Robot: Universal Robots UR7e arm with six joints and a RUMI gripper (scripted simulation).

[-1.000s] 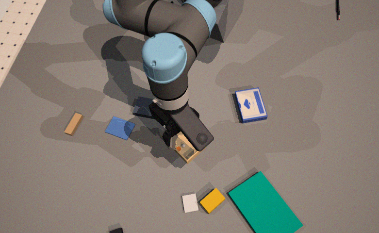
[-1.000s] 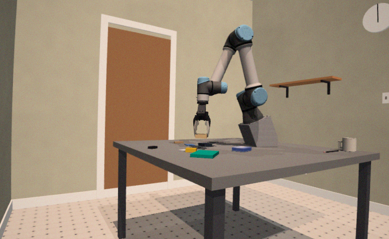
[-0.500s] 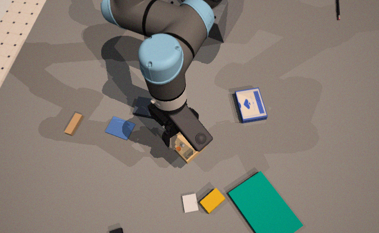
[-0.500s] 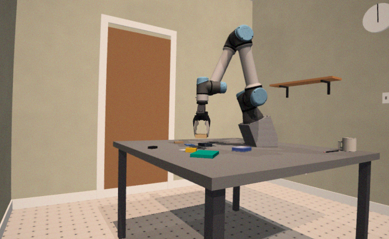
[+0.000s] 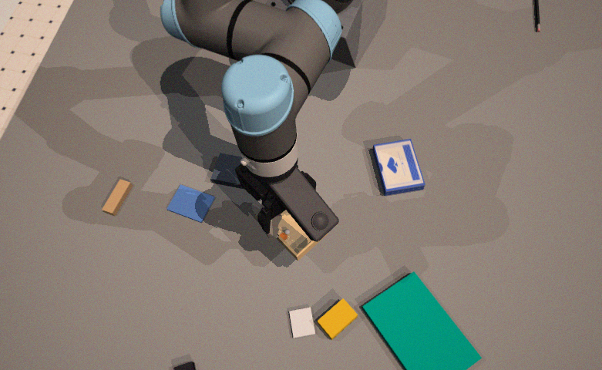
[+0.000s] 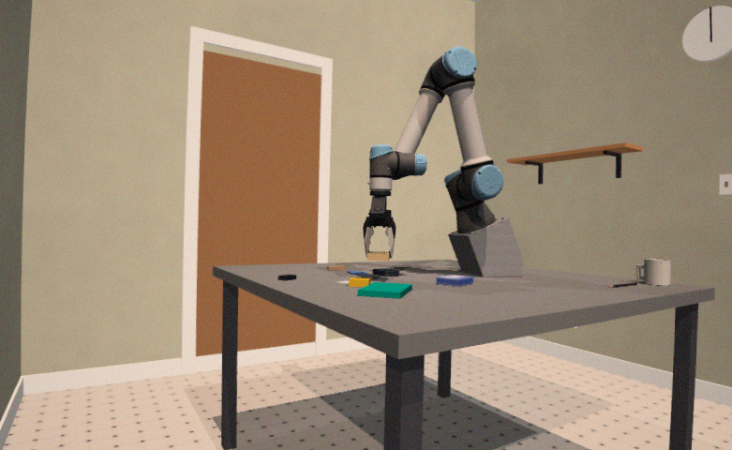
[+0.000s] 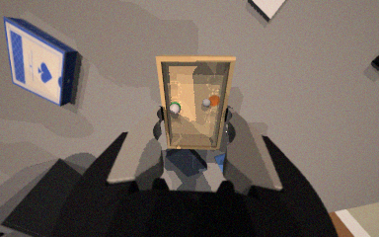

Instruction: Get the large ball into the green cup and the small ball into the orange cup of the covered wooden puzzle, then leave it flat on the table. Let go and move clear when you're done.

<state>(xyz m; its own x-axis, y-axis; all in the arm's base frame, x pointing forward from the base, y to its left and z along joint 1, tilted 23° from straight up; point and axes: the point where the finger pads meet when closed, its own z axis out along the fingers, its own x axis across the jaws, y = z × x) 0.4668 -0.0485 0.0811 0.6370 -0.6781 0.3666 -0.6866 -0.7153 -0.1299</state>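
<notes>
My gripper (image 6: 378,250) (image 7: 193,108) is shut on the covered wooden puzzle (image 5: 296,241) (image 6: 378,256) (image 7: 196,79), gripping its two long sides near one end. It holds the puzzle a little above the table (image 6: 470,318), about level. In the wrist view a whitish, larger ball sits at the green cup (image 7: 176,104) on the left. A smaller grey ball lies against the left side of the orange cup (image 7: 215,100). In the top view the wrist camera housing hides most of the puzzle.
A blue card box (image 5: 398,166) (image 7: 38,61) lies to the right. A green slab (image 5: 421,321) (image 6: 384,290), a yellow block (image 5: 337,317) and a white block (image 5: 302,322) lie in front. A blue tile (image 5: 190,203), a dark block (image 5: 227,168) and a tan block (image 5: 116,196) lie to the left. A mug (image 6: 656,271) stands far off.
</notes>
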